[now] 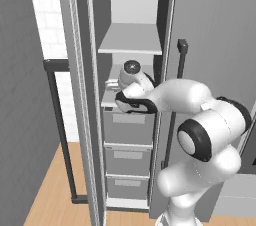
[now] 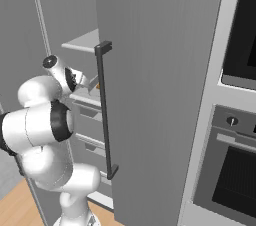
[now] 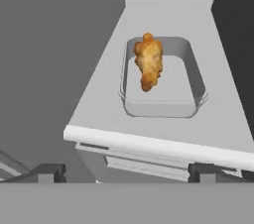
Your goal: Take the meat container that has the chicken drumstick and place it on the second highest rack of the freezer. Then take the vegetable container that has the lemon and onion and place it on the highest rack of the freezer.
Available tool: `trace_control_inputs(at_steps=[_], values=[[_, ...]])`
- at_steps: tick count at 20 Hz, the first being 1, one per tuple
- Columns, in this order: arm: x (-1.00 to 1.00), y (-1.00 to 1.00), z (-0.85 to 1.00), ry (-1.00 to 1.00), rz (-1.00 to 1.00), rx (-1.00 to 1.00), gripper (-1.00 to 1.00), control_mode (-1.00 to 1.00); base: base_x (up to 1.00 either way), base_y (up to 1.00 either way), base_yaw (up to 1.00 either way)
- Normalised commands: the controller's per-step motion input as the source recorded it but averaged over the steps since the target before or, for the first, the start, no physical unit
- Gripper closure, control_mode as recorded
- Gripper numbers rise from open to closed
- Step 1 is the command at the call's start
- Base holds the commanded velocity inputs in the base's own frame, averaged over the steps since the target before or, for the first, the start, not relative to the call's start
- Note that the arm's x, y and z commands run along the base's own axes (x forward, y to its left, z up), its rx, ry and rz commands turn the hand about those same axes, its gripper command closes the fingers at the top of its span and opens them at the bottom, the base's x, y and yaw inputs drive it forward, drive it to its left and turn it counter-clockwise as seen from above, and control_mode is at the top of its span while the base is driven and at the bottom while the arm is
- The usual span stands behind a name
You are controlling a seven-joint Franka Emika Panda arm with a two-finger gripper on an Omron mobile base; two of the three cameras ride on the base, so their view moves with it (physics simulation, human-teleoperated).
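1. Grey freezer (image 1: pixel 165 15) interior, door swung wide; pale shelves above, grey drawers (image 1: pixel 128 129) stacked below. Black-windowed ovens (image 2: pixel 239 120) stand to the right in the right base view.
2. Meat container (image 3: pixel 162 76) sits flat on a pale shelf (image 3: pixel 99 94), set back from the front lip. By the base views this is the lower of the two shelves, i.e. the second highest rack; the highest rack (image 1: pixel 131 39) is above it and bare.
3. Chicken drumstick (image 3: pixel 148 60) lies lengthwise in the tray, toward its far-left side, not overhanging the rim.
4. Claw (image 3: pixel 124 174): fingers spread wide, holding nothing, tips either side of the view, above the level of the shelf lip, apart from the tray.
5. Judgement: first half of the task looks done; tray is released where it belongs.
6. Handling, tray: judged rigid and light, thin upright wall, rounded corners. Smooth wall likely slick. Best hold is a pinch over one long wall near its middle, or across the narrow width; corner grips would twist it.
7. Handling, drumstick: loose, irregular, may roll if the tray tilts. Keep level.
8. Vegetable container is expected wider, with round contents that roll more readily; rim pinch, level carry.
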Motion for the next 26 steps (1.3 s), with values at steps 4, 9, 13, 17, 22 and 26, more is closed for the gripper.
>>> trace_control_inputs(at_steps=[4, 9, 13, 17, 22, 26], values=[[-0.88, -0.08, 1.0, 0.0, -0.04, 0.19, -1.0, -1.0, 0.0, 0.0, 0.0], [-0.91, -0.15, 0.97, 0.0, -0.12, 0.24, -1.0, -1.0, 0.0, 0.0, 0.0], [-0.95, -0.09, 0.66, 0.03, -0.13, 0.26, -1.0, -1.0, 0.0, 0.0, 0.0], [-1.0, 0.0, 0.28, 0.0, -0.15, 0.25, -1.0, -1.0, 0.0, 0.0, 0.0], [-0.88, 0.0, 0.19, 0.0, -0.22, 0.19, -1.0, -1.0, 0.0, 0.0, 0.0], [-0.45, -0.23, 0.29, 0.0, -0.16, 0.15, -1.0, -1.0, 0.0, 0.0, 0.0]])
